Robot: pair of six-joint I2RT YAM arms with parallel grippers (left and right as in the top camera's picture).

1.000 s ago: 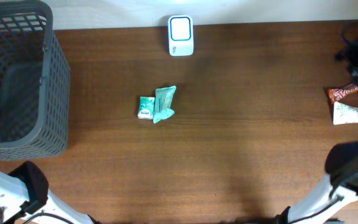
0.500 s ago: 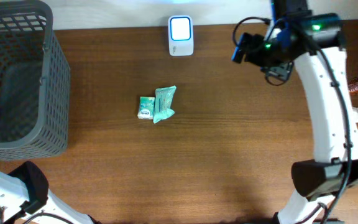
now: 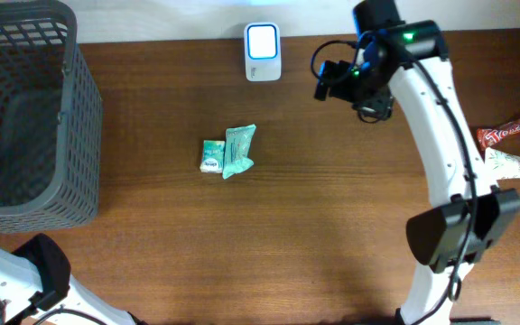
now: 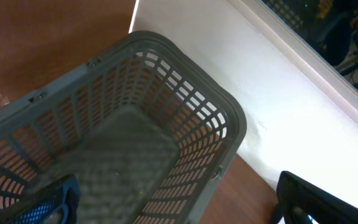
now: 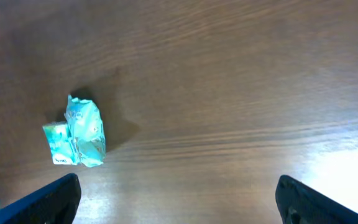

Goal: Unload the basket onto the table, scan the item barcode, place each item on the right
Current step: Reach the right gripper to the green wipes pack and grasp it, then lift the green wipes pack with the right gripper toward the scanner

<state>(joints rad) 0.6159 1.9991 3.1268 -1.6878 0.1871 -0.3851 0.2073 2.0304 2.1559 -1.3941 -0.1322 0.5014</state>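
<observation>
Operator, your right gripper (image 5: 178, 202) hung released and empty, far-right of the green packets (image 3: 228, 152), likely poised to fetch one; left gripper (image 4: 176, 205) gaped, facing the basket (image 4: 166, 124)

The green packets (image 3: 228, 152) are ringed by bare surface (image 3: 332, 199); passage on the left isn't blocked by the basket (image 3: 84, 135).

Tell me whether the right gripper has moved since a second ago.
Yes. The right gripper has swung left, from the overhead view's right edge to just right of the white scanner.
</observation>
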